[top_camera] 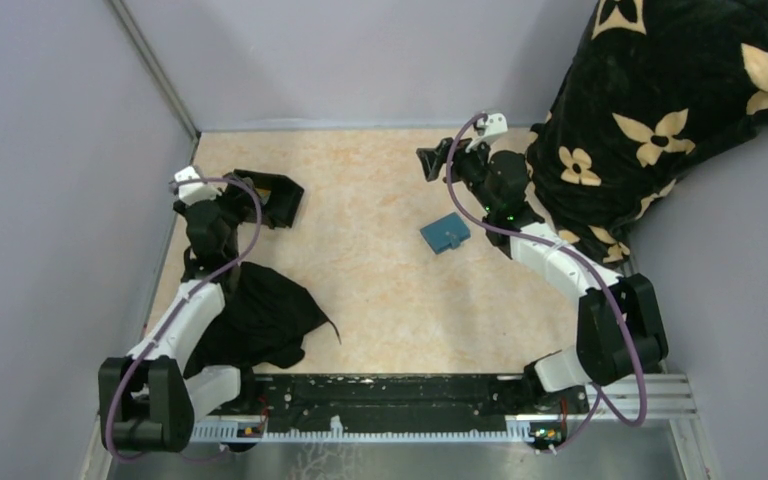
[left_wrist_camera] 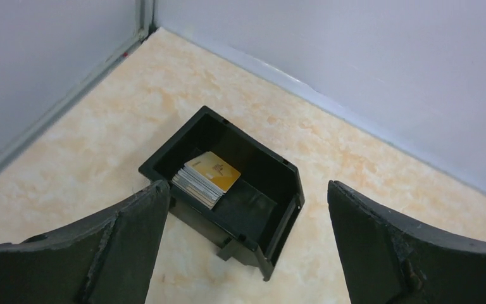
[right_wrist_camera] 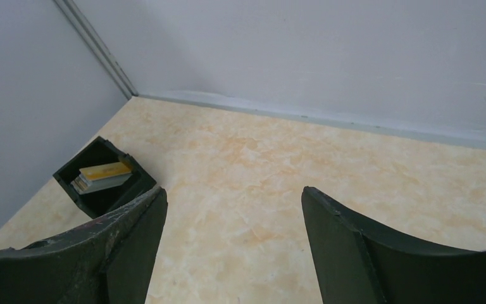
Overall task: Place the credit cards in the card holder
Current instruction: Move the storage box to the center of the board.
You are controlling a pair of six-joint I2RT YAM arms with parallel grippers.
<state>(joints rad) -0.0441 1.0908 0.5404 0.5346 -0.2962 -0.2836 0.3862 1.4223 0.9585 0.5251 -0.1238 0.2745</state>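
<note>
Several credit cards (left_wrist_camera: pixel 205 180) are sitting in a neat stack inside the black tray (left_wrist_camera: pixel 296 190), pushed toward one end of it, with a tan-yellow one on top and pale grey edges showing beneath (how many are in the stack I cannot tell). The tray is standing open-topped on the marbled beige table (top_camera: pixel 360 300), close to the far left corner where the grey walls (top_camera: pixel 360 60) are meeting. I am holding my left gripper (left_wrist_camera: pixel 245 190) high above the tray, its two dark fingers spread wide with nothing clasped. The stack is showing in the gap between them, and neither finger is touching tray or cards. The card holder (top_camera: pixel 445 232) is lying flat and closed well apart from the cards, right of the table's middle, its small dark snap facing up. I am hovering my right gripper (right_wrist_camera: pixel 233 190) beyond the holder, nearer the back wall, pointing across the table toward the tray. Its fingers are likewise standing wide apart and gripping nothing (only bare table is showing between them). A crumpled black cloth (top_camera: pixel 260 320) is lying beside my left arm near the front edge, and a black blanket with cream flower shapes (top_camera: pixel 660 110) is bulging in at the far right corner behind my right arm.
</note>
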